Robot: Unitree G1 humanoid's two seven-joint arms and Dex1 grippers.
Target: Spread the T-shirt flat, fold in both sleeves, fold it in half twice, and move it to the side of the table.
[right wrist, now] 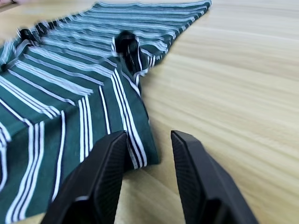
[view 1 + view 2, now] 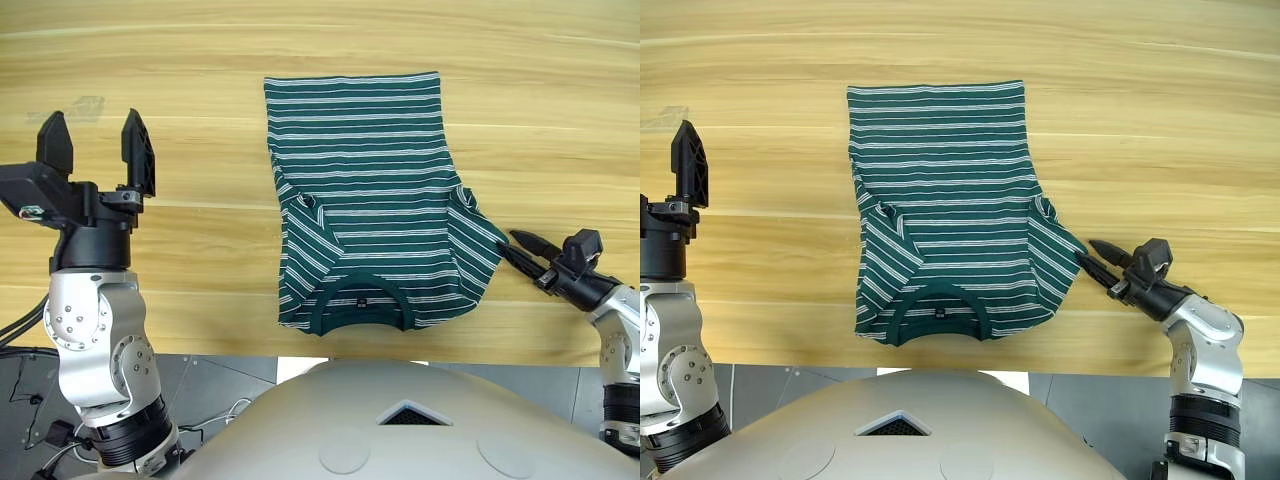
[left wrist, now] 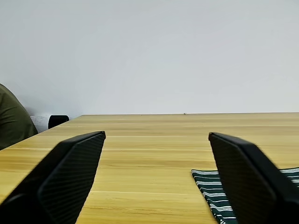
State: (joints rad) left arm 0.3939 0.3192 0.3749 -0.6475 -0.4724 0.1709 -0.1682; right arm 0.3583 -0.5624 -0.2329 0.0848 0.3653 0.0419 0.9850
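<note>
A dark green T-shirt (image 2: pixel 365 190) with white stripes lies on the wooden table (image 2: pixel 180 80), collar toward me, the left sleeve folded in over the body, the right one still sticking out. My right gripper (image 2: pixel 519 250) rests low on the table at the shirt's right shoulder corner, fingers open, tips right at the unfolded sleeve's edge (image 1: pixel 140 154). My left gripper (image 2: pixel 96 148) is held up over the table's left part, well clear of the shirt, its fingers (image 3: pixel 70 172) wide open with nothing between them. The shirt's hem corner (image 3: pixel 224 191) lies beyond the left gripper.
Bare wood surrounds the shirt on the left, right and far side. The table's near edge (image 2: pixel 200 352) runs just below the collar. A dark chair back (image 3: pixel 56 120) and a person's green sleeve (image 3: pixel 11 119) are beyond the table's left edge.
</note>
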